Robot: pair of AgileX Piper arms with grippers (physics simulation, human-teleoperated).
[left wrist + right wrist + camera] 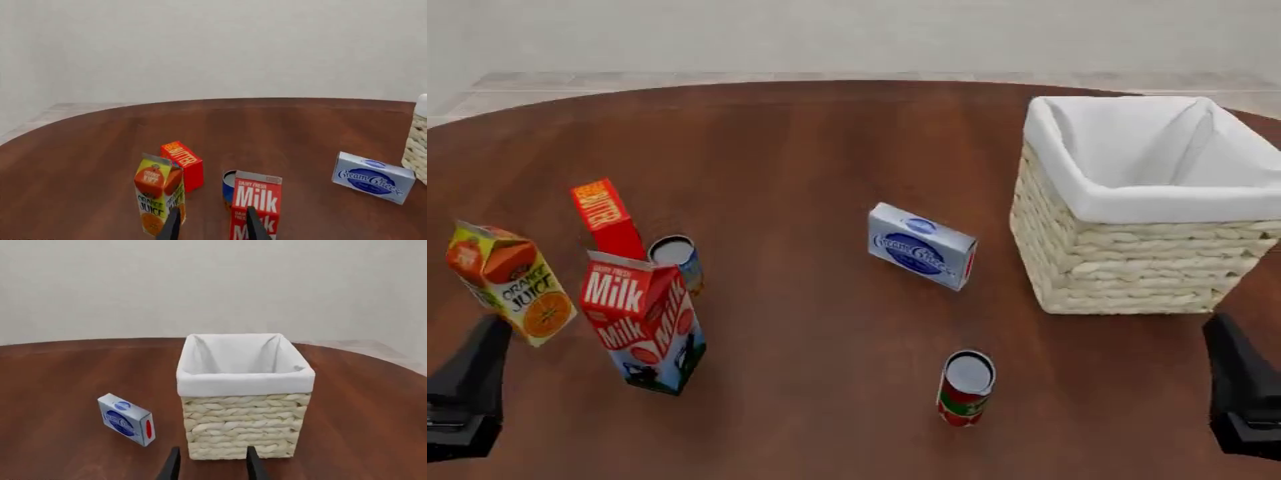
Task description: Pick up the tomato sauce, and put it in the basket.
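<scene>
A: Where's the tomato sauce [966, 388]?
B: Upright on the worktop [814, 160], near edge, well apart from the basket [1134, 262].
A: Jaws?
B: Left gripper [212, 226] and right gripper [212, 464] both parted, holding nothing.

Red-labelled sauce can [966, 388] upright, lower centre of front frame; lined wicker basket [1134, 250] upper right, well apart.

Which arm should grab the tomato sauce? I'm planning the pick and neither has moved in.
Probably the right. The tomato sauce stands right of centre, nearer the right gripper and the basket. The left gripper sits on the near side of the milk carton and orange juice carton.
</scene>
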